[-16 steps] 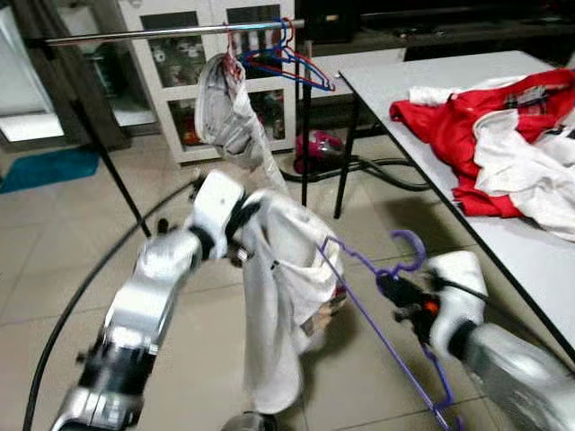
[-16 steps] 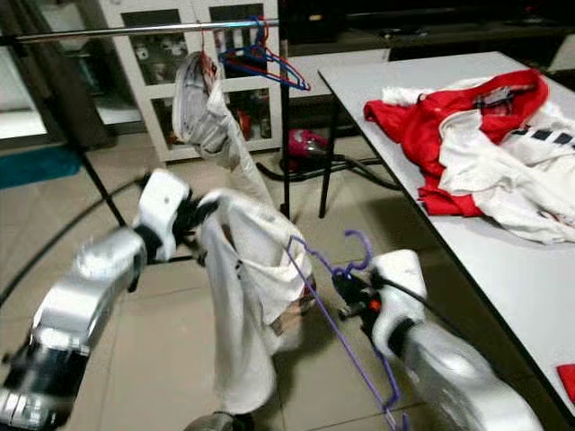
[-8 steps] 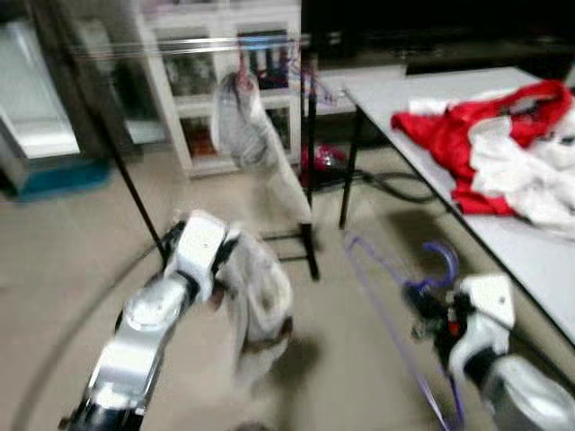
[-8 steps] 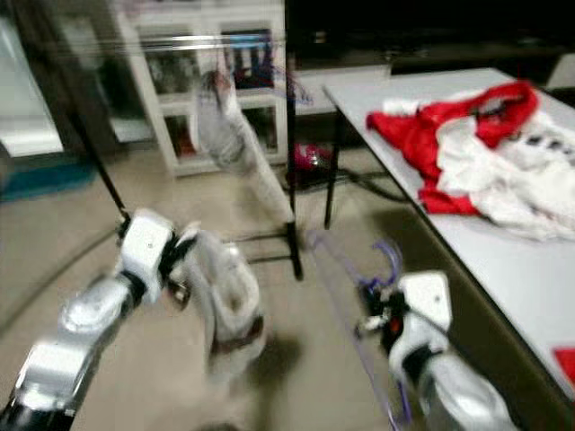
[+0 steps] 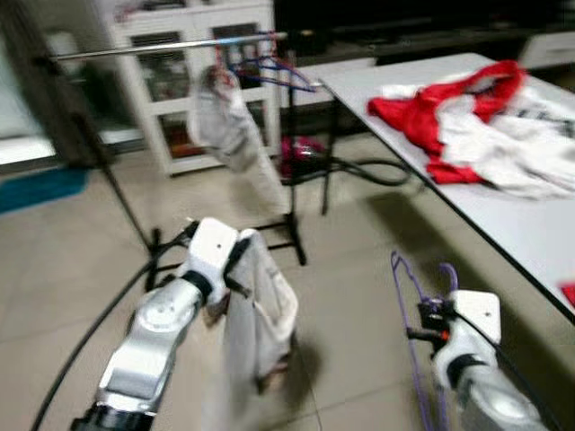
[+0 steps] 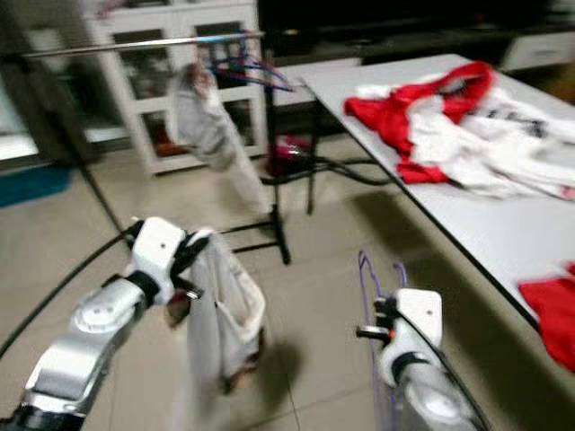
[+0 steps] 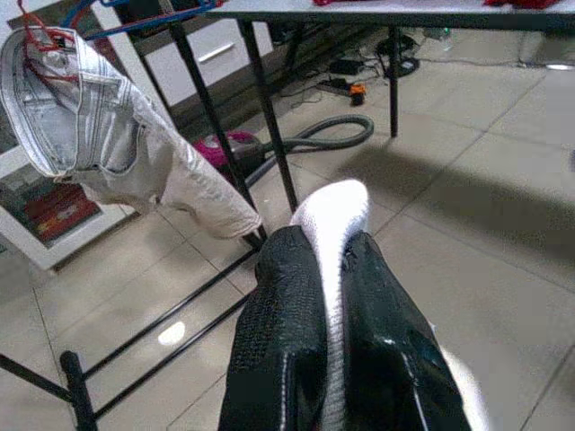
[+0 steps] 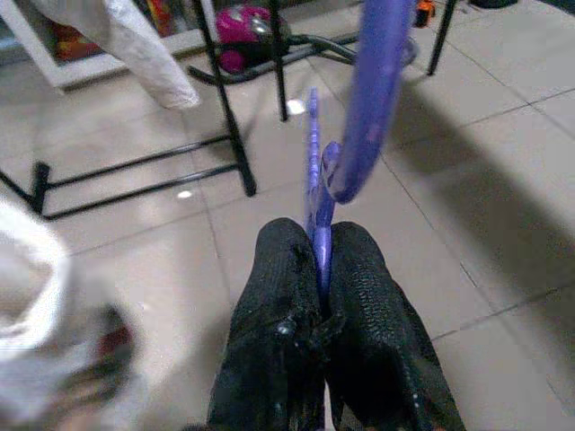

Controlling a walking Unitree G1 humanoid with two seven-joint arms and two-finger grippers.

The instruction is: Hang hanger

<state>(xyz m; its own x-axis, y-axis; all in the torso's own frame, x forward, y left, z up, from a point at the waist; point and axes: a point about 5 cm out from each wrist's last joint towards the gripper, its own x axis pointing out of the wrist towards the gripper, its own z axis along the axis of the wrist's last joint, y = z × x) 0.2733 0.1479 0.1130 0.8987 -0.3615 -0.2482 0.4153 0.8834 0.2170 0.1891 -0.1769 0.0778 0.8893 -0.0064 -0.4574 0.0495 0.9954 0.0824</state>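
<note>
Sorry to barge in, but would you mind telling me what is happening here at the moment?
The robot stands on the tiled floor some way short of the clothes rack. Its left pincer is shut on a white garment that hangs down from it, and its right pincer is shut on a purple hanger. Grey trousers already hang on the rack. Red and white clothes lie on the table to the right.
</note>
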